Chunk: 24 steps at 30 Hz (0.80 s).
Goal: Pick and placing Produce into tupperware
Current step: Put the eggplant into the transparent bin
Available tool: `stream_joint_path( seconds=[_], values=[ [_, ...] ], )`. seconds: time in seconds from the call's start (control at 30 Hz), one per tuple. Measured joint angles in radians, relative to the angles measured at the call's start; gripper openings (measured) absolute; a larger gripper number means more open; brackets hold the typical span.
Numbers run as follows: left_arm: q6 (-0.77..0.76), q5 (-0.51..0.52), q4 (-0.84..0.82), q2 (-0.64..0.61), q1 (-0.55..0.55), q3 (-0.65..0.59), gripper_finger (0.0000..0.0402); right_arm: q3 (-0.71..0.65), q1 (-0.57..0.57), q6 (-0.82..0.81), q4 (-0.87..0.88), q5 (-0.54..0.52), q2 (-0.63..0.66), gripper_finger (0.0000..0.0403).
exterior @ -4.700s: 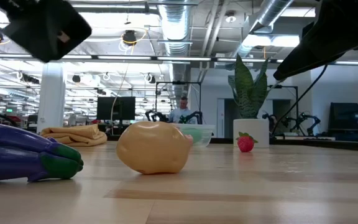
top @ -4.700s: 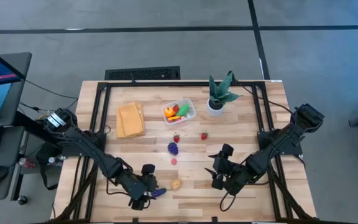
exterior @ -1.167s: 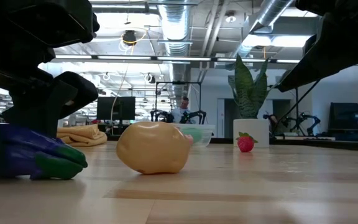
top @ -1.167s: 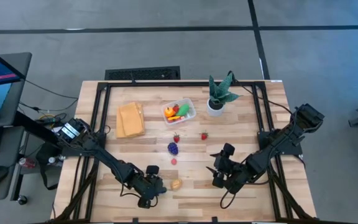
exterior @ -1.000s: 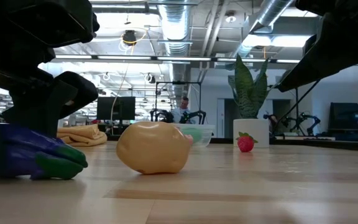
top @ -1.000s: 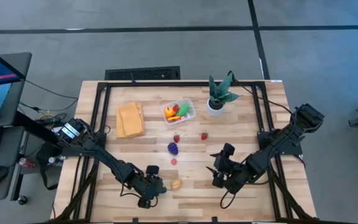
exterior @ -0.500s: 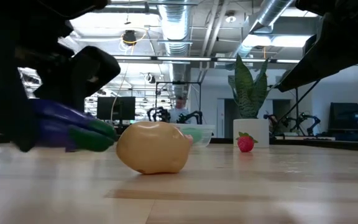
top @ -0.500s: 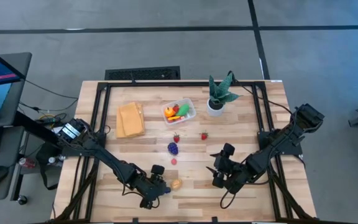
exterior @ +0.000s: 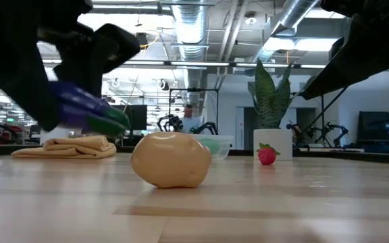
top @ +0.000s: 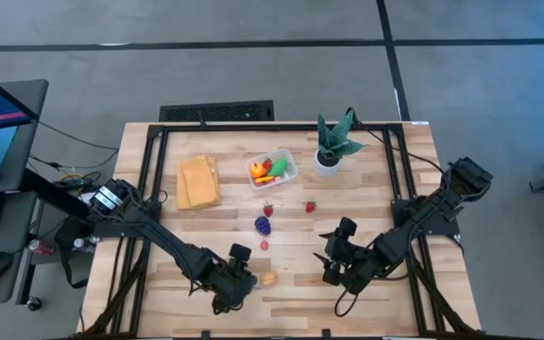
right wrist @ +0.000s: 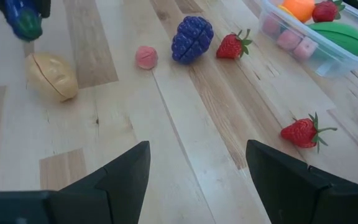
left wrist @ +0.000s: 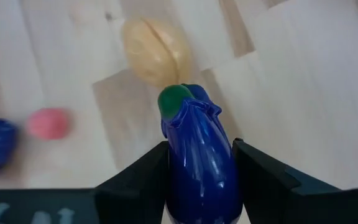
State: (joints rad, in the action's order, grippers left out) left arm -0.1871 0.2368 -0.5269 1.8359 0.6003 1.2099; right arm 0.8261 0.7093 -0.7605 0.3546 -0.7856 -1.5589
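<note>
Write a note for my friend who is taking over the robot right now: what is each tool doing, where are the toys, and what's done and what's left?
Left tool: shut on the eggplant, lifted off the table near the front edge.
Right tool: open, empty, waiting at the front right.
Tupperware: sits mid-table beside the potted plant; orange, green, pink and red pieces already inside.
Left on the wood: tan piece, pink piece, grapes, two strawberries.
Next: probably carry the eggplant to the tupperware, then the other five.

Left tool (exterior: pixel 73 101) holds eggplant (exterior: pixel 86 113) above table (exterior: pixel 248 202).
</note>
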Motion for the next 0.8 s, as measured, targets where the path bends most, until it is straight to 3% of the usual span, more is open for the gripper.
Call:
stream_joint_path(
  seconds=[0.2, 0.53, 0.8],
  values=[
    [0.050, 0.154, -0.131, -0.001, 0.000, 0.067, 0.0160, 0.000, 0.000, 0.000, 0.000, 0.000, 0.000, 0.0260],
    [0.146, 0.627, -0.270, -0.002, -0.010, 0.086, 0.0160, 0.000, 0.000, 0.000, 0.000, 0.000, 0.000, 0.0260],
    [0.232, 0.693, -0.271, -0.002, -0.101, 0.082, 0.0160, 0.000, 0.000, 0.000, 0.000, 0.000, 0.000, 0.0260]
  ],
)
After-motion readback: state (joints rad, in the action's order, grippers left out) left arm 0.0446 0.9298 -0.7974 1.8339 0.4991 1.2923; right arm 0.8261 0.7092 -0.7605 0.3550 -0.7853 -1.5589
